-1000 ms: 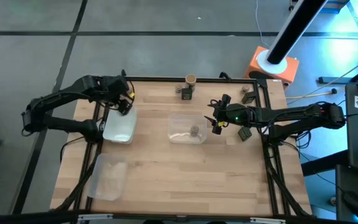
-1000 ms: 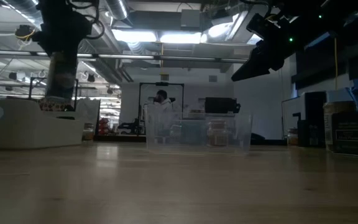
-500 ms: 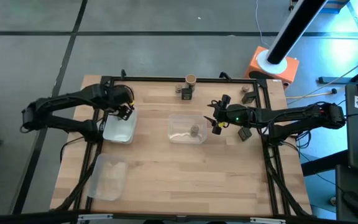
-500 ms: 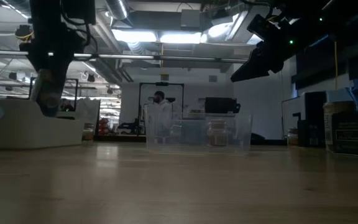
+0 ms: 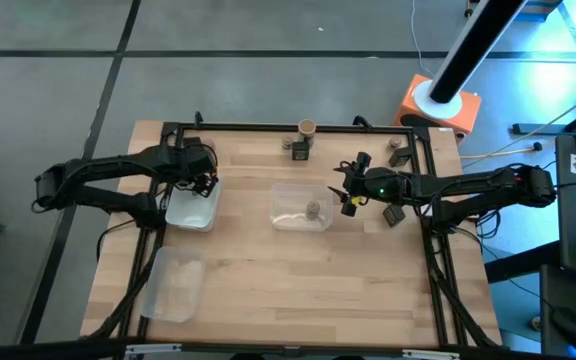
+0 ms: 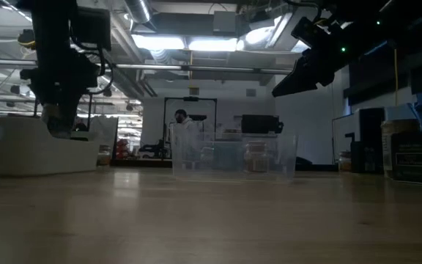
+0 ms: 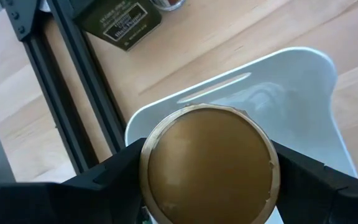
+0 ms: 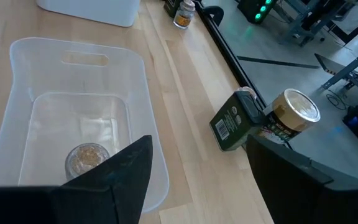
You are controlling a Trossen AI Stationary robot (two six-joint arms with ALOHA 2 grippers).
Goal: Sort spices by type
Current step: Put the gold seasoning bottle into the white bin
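Tan-lidded jar (image 7: 209, 163) sits clamped in the left gripper (image 5: 202, 181) over the white tray (image 5: 190, 210), left of frame; right gripper (image 5: 349, 197) spread wide, apparently empty.

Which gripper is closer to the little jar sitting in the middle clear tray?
The right. The right gripper hovers open just beside the middle tray holding the small jar; the left gripper holds a tan-topped jar over the white tray, farther off.

- bench (image 5: 268, 270): light wood, pale plank stripes
- jar (image 7: 209, 163) in left pincer (image 7: 209, 186): tan-gold lid
- tray (image 7: 303, 93) under it: white
- middle tray (image 8: 48, 112): clear (small jar (image 8: 87, 158) inside, golden-tan top)
- packet (image 7: 118, 20): dark green-grey, white-framed label
- second packet (image 8: 235, 124): dark green
- arms: black
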